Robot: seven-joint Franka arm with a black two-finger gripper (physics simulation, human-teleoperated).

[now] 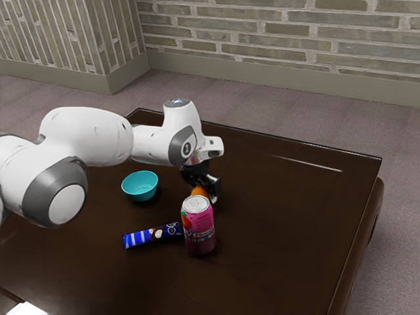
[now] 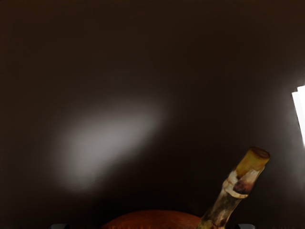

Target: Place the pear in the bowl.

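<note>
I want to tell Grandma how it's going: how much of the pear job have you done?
The reaching part looks done: my pincer is right at the orange pear. Whether I have hold of it, I can't tell from here. What's left is making sure of my grip, carrying the pear to the blue-green bowl and letting go, because it's outside the bowl now.
</note>
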